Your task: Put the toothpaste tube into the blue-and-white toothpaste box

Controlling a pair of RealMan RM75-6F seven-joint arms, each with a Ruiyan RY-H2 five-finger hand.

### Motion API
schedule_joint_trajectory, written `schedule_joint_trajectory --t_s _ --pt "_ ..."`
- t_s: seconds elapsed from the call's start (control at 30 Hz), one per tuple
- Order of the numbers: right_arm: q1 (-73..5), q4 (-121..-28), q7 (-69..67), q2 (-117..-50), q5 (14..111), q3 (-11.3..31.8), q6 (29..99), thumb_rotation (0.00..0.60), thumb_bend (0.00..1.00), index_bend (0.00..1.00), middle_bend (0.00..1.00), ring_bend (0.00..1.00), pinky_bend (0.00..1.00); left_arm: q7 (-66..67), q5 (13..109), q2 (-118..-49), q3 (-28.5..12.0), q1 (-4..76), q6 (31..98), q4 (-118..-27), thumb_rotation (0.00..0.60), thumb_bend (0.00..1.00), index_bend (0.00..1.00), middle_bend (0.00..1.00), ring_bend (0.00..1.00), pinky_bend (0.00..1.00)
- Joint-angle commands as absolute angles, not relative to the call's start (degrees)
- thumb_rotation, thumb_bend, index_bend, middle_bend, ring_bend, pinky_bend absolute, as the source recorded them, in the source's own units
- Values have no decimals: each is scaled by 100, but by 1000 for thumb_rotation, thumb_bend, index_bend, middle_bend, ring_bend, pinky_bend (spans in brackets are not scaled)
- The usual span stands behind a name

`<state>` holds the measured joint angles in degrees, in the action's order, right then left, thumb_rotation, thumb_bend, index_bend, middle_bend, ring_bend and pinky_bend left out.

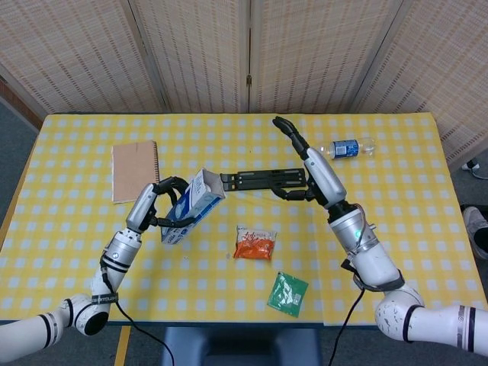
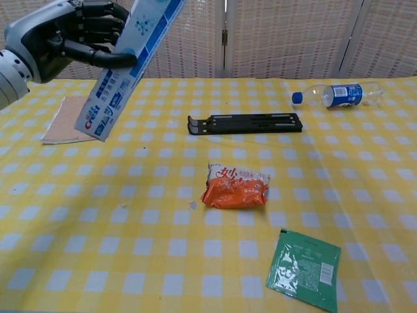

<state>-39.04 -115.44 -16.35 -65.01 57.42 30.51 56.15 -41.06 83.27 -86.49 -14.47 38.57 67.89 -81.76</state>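
Toothpaste box (image 2: 124,68) sits tilted in my left hand (image 2: 78,36), fingers wrapped round it, raised off the table at the chest view's upper left. My right hand (image 1: 293,137) reaches mid-frame with straight fingers, holding nothing; I can't spot the tube.

The box (image 2: 127,65) carries a blue brand word along its white side that looks like "Crest", with smaller print beside it too small to read. The orange packet (image 2: 235,187) bears large red Chinese characters, the first of which looks like "妙". The bottle (image 2: 337,94) has a blue label and the green sachet (image 2: 303,268) has white print, but neither can be read.
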Motion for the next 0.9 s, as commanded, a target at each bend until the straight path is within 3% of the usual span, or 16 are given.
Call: schedule_joint_trajectory --t_s 0.03,0.27,0.53,0.8,0.9 --pt "-3448 -11607 -1381 -6053 6245 2570 5756 600 393 0 0 0 0 -3667 8692 -8536 -1024 3806 6699 -7829 600 150 464 544 476 655" --pt "-2751 -11550 -1455 -5500 7121 1785 5890 600 393 0 0 0 0 -2995 9423 -8622 -369 3773 6835 -6993 600 150 463 544 476 655" --pt "-2301 -11261 -976 -4889 7678 932 5687 600 392 0 0 0 0 -2683 9673 -8766 -5 3813 6711 -6156 600 149 465 544 477 655" --pt "-2334 -11060 -804 -4877 7409 793 5488 600 392 0 0 0 0 -2575 9627 -9146 211 3908 6273 -5169 600 149 459 544 456 593" --pt "-2371 -10997 -841 -4940 7421 791 5462 600 392 0 0 0 0 -2405 9586 -9267 264 3952 6071 -4932 600 149 432 514 406 506"
